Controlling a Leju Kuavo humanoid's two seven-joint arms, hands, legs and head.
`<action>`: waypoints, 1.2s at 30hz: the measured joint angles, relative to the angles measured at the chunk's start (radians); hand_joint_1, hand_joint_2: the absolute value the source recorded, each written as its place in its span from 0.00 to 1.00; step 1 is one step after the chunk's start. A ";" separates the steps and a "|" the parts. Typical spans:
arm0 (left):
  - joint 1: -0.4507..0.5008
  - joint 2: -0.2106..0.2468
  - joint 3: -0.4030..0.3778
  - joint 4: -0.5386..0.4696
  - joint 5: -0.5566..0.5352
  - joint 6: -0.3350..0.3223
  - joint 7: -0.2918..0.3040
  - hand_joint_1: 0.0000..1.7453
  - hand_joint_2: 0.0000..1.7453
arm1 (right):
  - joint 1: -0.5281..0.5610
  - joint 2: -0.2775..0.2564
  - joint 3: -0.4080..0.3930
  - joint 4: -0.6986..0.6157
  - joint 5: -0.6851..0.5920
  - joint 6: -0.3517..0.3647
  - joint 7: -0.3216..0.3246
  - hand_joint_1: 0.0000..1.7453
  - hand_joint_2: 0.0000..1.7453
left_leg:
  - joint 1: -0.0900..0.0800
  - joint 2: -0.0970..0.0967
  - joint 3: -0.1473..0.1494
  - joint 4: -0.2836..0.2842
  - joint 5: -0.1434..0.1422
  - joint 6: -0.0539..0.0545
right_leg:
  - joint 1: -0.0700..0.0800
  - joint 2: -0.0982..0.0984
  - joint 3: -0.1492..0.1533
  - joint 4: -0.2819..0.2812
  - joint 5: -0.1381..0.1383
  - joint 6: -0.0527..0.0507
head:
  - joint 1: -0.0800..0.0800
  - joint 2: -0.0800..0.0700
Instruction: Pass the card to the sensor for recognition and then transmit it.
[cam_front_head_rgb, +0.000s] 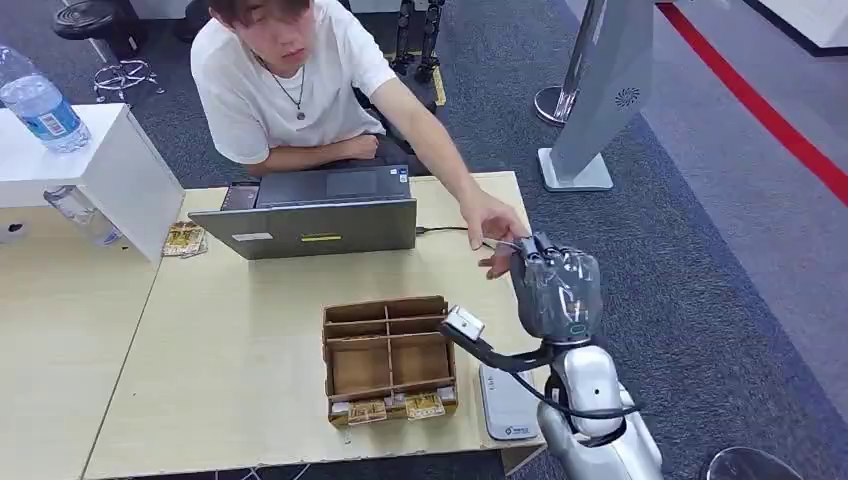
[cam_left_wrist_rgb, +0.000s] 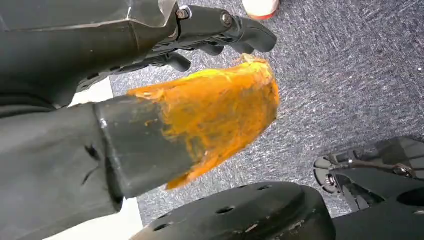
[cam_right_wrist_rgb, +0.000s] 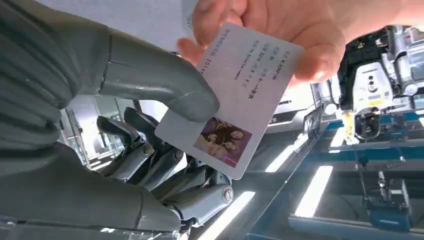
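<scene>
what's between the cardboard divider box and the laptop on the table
Bare tabletop: in the head view nothing lies between the cardboard divider box and the laptop.

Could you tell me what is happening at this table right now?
The robot's right hand is raised beside the table, pinching a card under its thumb. A seated person's hand grips the card's other end, so both hold it. A white card reader lies at the table edge beside a cardboard divider box.
</scene>
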 joint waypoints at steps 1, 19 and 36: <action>0.000 0.000 0.000 0.000 -0.001 0.000 0.000 0.00 0.00 | -0.009 -0.002 0.013 0.006 0.000 0.005 0.014 0.00 1.00 | 0.000 0.000 0.000 0.000 0.000 0.000 | 0.000 0.000 0.000 0.000 0.000 0.000 | 0.000 0.000; 0.000 0.000 -0.015 0.000 -0.001 -0.002 0.002 0.00 0.00 | -0.071 -0.092 0.195 0.067 0.000 0.010 0.143 0.00 1.00 | 0.000 0.000 0.000 0.000 0.000 0.001 | 0.000 0.000 -0.001 0.000 0.000 0.000 | 0.000 0.000; 0.000 0.000 -0.015 0.000 0.013 0.000 -0.001 0.00 0.00 | 0.053 -0.100 0.270 -0.071 -0.351 0.138 -0.212 0.00 1.00 | 0.000 0.000 -0.001 0.000 0.000 0.000 | 0.000 0.000 -0.002 0.000 0.000 0.000 | 0.000 0.000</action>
